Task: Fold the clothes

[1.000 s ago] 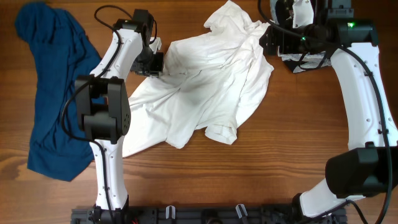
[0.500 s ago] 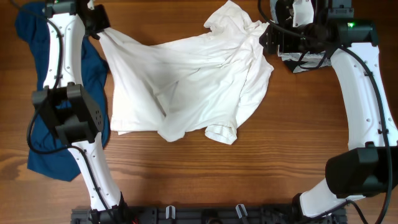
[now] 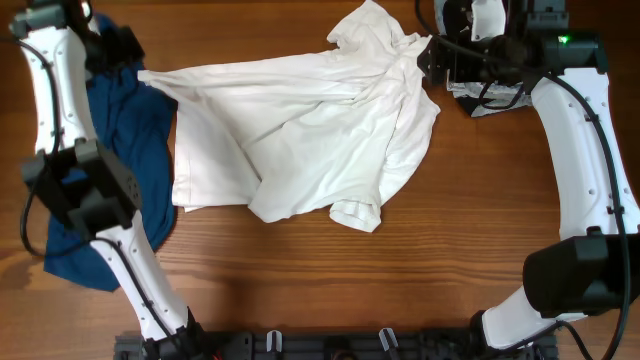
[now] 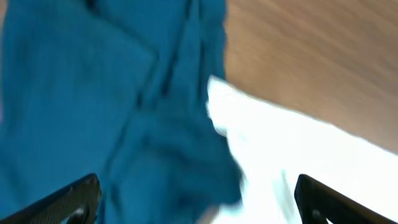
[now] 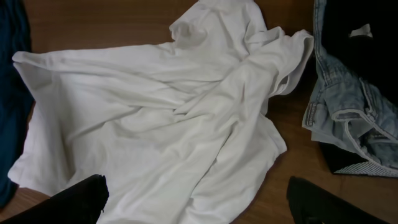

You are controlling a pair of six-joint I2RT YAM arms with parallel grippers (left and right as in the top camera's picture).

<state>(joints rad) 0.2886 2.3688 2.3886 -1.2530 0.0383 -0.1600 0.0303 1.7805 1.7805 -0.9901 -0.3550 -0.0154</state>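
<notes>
White thin T-shirt (image 3: 300,130) lies crumpled and creased on wooden tabletop (image 3: 420,290), touching soft blue cloth (image 3: 120,140); left tool (image 4: 199,202) and right tool (image 5: 199,205) both apart, empty.

Bare bench (image 3: 400,285) at 6 o'clock, white shirt (image 3: 300,140) fills the middle, blue cloth (image 3: 150,140) at 9, jeans pile (image 5: 348,118) at 2.

Bright, even light, soft shadows; left wrist view smeared with blur, the white T-shirt (image 4: 298,162) overexposed.
</notes>
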